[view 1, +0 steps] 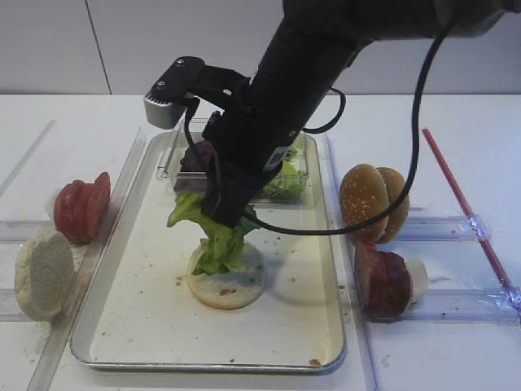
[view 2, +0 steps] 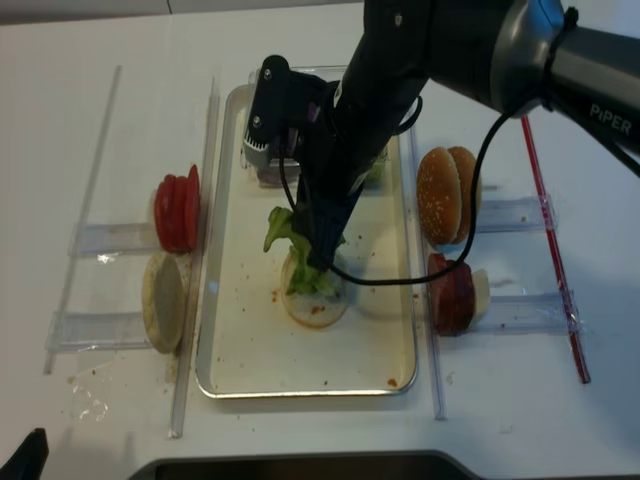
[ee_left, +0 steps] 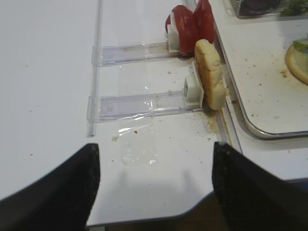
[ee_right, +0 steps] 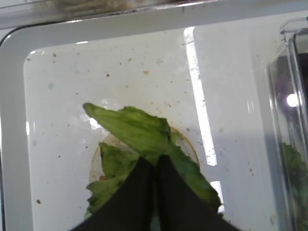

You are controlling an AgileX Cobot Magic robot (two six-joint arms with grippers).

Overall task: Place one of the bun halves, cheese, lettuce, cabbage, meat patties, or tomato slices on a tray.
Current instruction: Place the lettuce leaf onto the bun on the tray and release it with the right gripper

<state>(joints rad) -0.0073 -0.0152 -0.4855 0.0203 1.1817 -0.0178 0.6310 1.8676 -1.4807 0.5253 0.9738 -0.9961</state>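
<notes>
Pinching one ruffled green lettuce leaf [view 1: 213, 232] between its clenched black fingers [ee_right: 137, 192], the right tool [view 1: 230, 218] hangs over the middle of the silver tray [view 1: 122, 330], and the leaf's lower end drapes onto the single flat pale bun half [view 1: 232, 285] lying on the tray's crumb-speckled floor. In the right wrist view the leaf spreads out past the closed fingertips, with the round bun edge showing beneath it. One clear plastic box [view 1: 167, 167] sits at the far end of the tray, behind the arm; it holds dark purple cabbage [view 1: 195, 159] on one side and more green leaves [view 1: 286, 181] on the other. Two sesame bun domes [view 1: 370, 199] stand on edge just right of the tray, and nearer the front a dark reddish-brown stack of meat patties [view 1: 383, 281] stands on edge too, though how many are in it cannot be told, with a pale piece behind it. On the left of the tray a small stack of red tomato slices [view 1: 81, 208] stands upright, the count unclear, and one floury speckled disc [view 1: 45, 273] leans just in front of it. Clear plastic rails [ee_left: 130, 103] lie on the white tabletop [ee_left: 48, 72] beside these, four in all, two on each side. The left tool [ee_left: 154, 192] hovers over the bare tabletop well left of the tray, its two dark fingers spread apart and released, holding nothing.
</notes>
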